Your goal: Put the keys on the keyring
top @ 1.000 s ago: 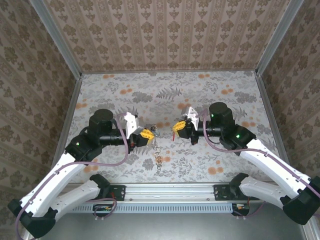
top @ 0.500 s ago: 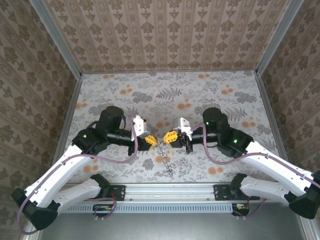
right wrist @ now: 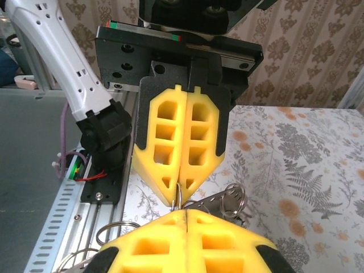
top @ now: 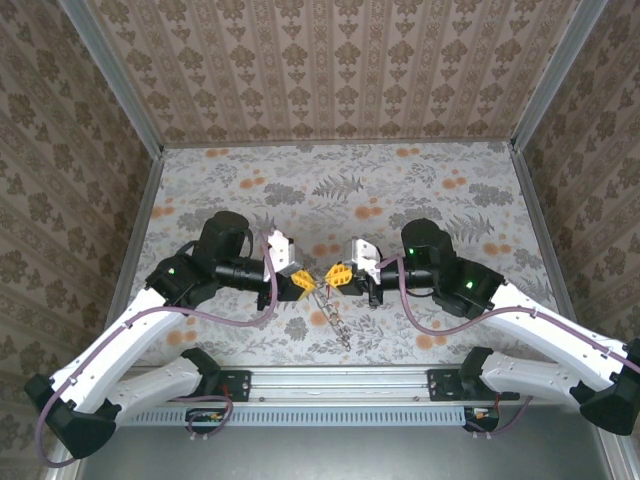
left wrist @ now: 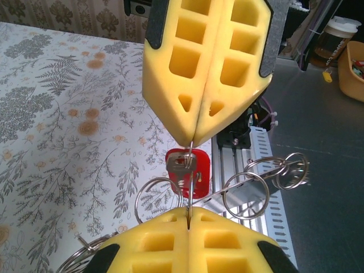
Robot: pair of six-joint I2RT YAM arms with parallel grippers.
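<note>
Overhead view: the left end effector (top: 306, 288) and the right end effector (top: 333, 277) meet tip to tip over the near centre of the floral worktop (top: 400, 200), their arms converging from either side. The keyring (top: 335, 322) hangs between the two tips, and its chain trails down toward the aluminium rail (top: 340, 410) at the near edge. Left wrist view: the left end effector (left wrist: 187, 211), at the bottom of the frame, has its yellow pads pressed together on a thin metal wire of the keyring. The right end effector (left wrist: 191, 142), above it, is likewise pressed together and pinches the same wire, which runs straight between the two tips. The red key (left wrist: 200, 177) lies just behind this wire, its silver blade crossing the red head. Whether it is already threaded on cannot be told. Further loops spread to the right and left of it. Right wrist view: the right end effector (right wrist: 183, 211) faces the left end effector (right wrist: 177, 196), with the bunched loops of the keyring (right wrist: 230, 200) just beside the tips.
</note>
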